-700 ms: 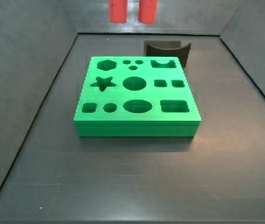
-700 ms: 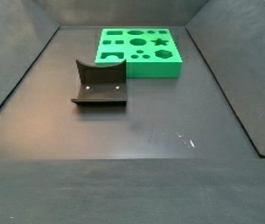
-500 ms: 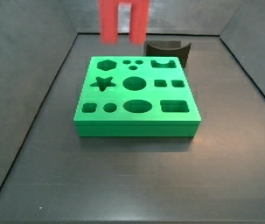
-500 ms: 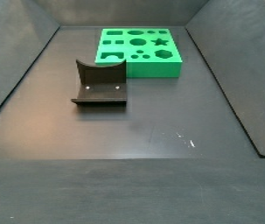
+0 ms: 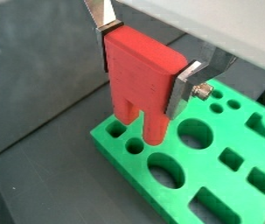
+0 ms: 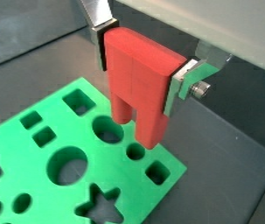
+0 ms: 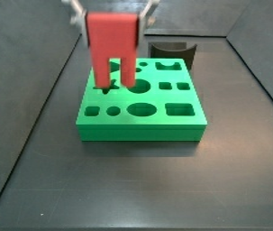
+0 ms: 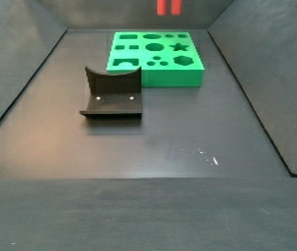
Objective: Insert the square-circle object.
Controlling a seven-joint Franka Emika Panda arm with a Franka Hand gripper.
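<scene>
My gripper (image 7: 112,13) is shut on a red two-pronged piece (image 7: 111,45), which I take as the square-circle object. Silver fingers (image 5: 184,86) clamp its flat sides in both wrist views (image 6: 142,66). The piece hangs prongs down over the green holed board (image 7: 139,128), near the star hole and the big round hole. I cannot tell whether the prongs touch the board. In a side view only the piece's lower end (image 8: 168,7) shows, at the frame's edge beyond the board (image 8: 158,75). No separate small dark block shows.
The dark fixture (image 8: 112,96), an L-shaped bracket with a curved top edge, stands on the floor beside the board; in a side view it (image 7: 172,50) sits behind the board's far right corner. Dark walls slope up round the floor.
The gripper with the red piece has come down and forward, from behind the board to over its left middle. The board and fixture have not moved.
</scene>
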